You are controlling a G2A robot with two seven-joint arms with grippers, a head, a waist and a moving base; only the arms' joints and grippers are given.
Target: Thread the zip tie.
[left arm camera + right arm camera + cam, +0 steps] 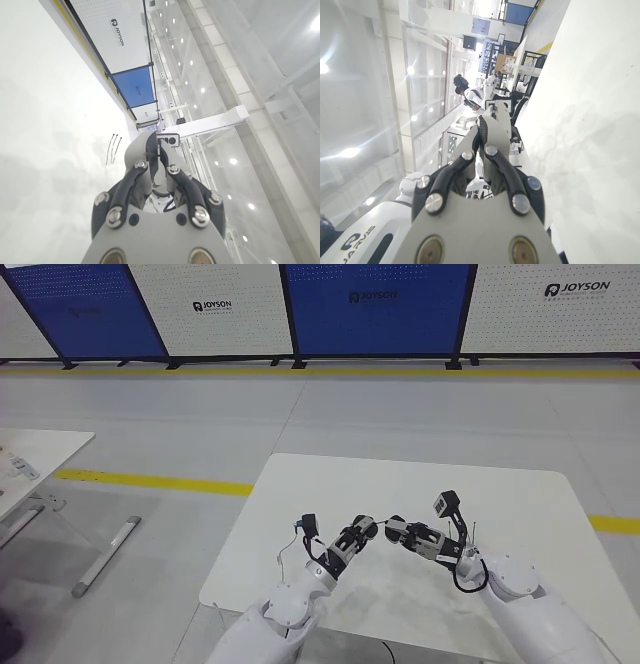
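white table [500, 494], zip tie [150, 156] crosswise within the closed left hand [157, 146]

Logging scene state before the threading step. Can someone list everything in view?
held zip tie: 1, black, pinched in the fingers of the left gripper
spare zip ties: 3, black, side by side on the table
table: 1, white, under both arms
side table: 1, white, off to the robot's left
partition panels: several, blue and white, along the back
floor stripes: 2, yellow
left gripper: 1, grey and black, fingers shut, facing the right gripper over the table
right gripper: 1, grey and black, fingers shut, contents unclear
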